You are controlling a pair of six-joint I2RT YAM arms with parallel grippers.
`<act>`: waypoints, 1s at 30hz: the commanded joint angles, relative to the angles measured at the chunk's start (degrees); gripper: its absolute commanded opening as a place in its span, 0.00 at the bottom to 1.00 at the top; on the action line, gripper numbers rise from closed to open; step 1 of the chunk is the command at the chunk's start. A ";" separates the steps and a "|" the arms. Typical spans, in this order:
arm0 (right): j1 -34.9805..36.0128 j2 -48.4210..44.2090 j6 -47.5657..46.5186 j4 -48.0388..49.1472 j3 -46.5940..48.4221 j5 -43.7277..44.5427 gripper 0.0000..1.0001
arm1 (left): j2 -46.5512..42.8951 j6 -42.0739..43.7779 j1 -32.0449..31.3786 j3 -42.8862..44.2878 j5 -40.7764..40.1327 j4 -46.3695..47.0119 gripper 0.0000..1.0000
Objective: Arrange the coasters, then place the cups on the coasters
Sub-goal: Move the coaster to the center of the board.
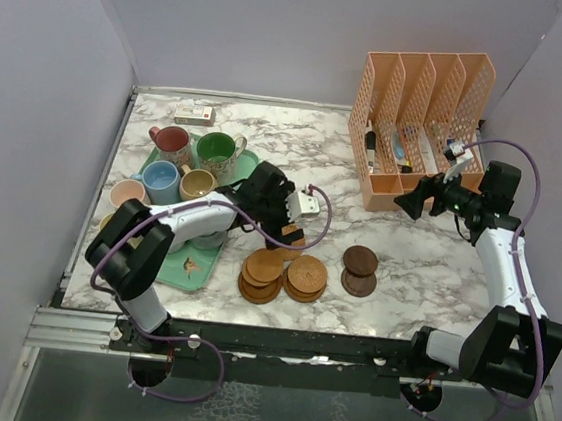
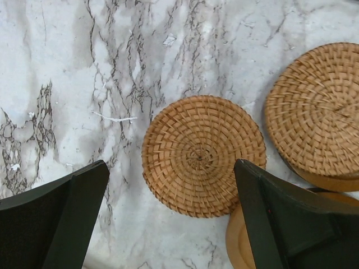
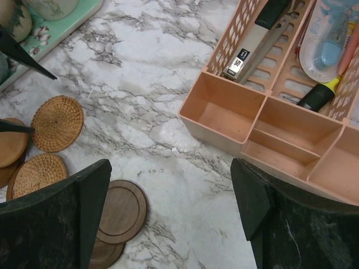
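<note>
Bright, even overhead light; soft short shadows on worktop (image 1: 417,253). Wrist views sharp, my fingers (image 2: 59,218) nearly black, detail lost.

Top view looks down from behind; both wrist views face the table (image 2: 56,56), sharing the coaster (image 2: 203,156) under the left gripper (image 2: 171,168).

One woven coaster (image 2: 202,155) lies flat and alone on the worktop (image 2: 84,67), between the spread fingers of my left end effector (image 2: 171,168). Just beside it stand two tan stacks (image 1: 262,274), one topped by a woven disc (image 2: 317,109). Two dark coasters (image 1: 359,269) overlap farther right. The red cup (image 1: 173,142), green cup (image 1: 216,150), blue cup (image 1: 162,178) and tan cup (image 1: 198,184) stand upright on the tray (image 1: 190,266), with the pink cup (image 1: 127,194) on its left side.
</note>
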 commanded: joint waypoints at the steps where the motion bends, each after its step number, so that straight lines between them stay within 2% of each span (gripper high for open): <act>1: 0.08 -1.18 -0.62 -0.88 0.41 0.63 0.89 | 3.37 -2.98 -0.37 2.36 -2.63 2.13 0.99; 12: 0.08 0.37 -0.66 -1.29 0.70 0.42 0.89 | 8.04 -3.72 -1.70 1.10 -10.09 4.99 0.84; 21: 0.08 0.86 -0.87 -1.54 0.90 0.98 0.89 | 10.68 -4.71 -0.98 2.38 -17.33 7.06 0.80; 30: 0.08 -0.05 -1.23 -1.61 0.89 1.55 0.89 | 15.99 -4.57 2.50 7.31 -16.13 6.13 0.79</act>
